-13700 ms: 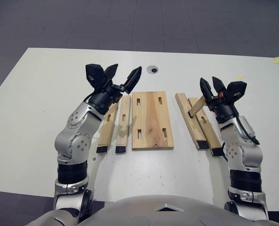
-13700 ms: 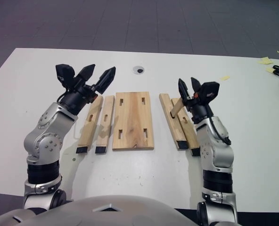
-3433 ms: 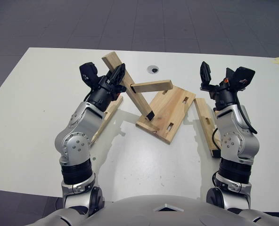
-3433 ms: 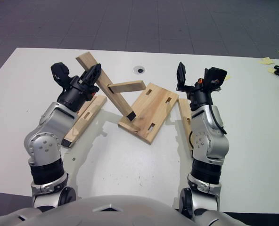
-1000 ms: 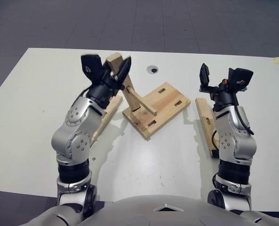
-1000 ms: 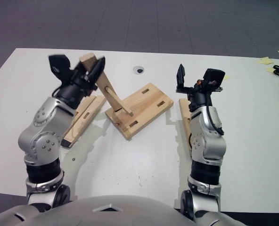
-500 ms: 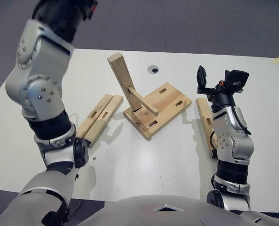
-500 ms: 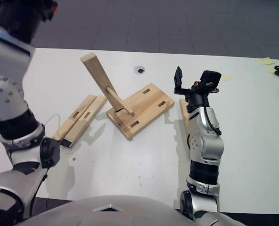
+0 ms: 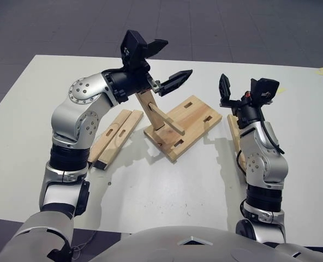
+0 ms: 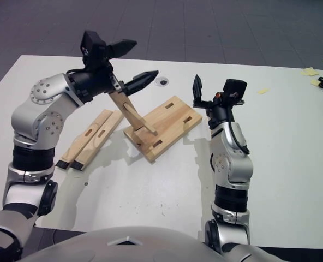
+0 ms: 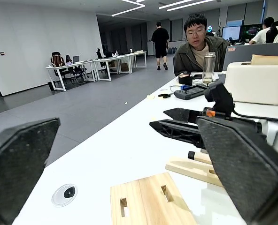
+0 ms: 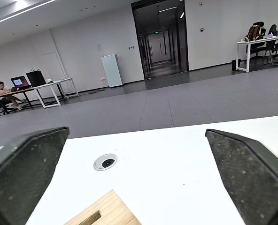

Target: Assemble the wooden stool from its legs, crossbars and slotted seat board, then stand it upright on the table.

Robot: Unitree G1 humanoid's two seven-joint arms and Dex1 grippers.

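Seat board: lies flat on the table, skewed, slots facing up.
Standing leg: its foot sits at the board's near-left corner. It tilts toward the far left, and no finger is on it.
Crossbar: pushed through that leg's slot, its free end poking out over the board.
Spare legs: two lie side by side just left of the board. A third leg lies just right of it, beside my right arm.
My left claw: released, spread wide, hovering by the standing leg's top, above the board's far-left side, grasping nothing.
My right claw: released and empty, raised just right of the board.
Done, as I judge: one leg seated, one crossbar fitted.
Left: three legs, any other crossbars, then turning the stool upright.
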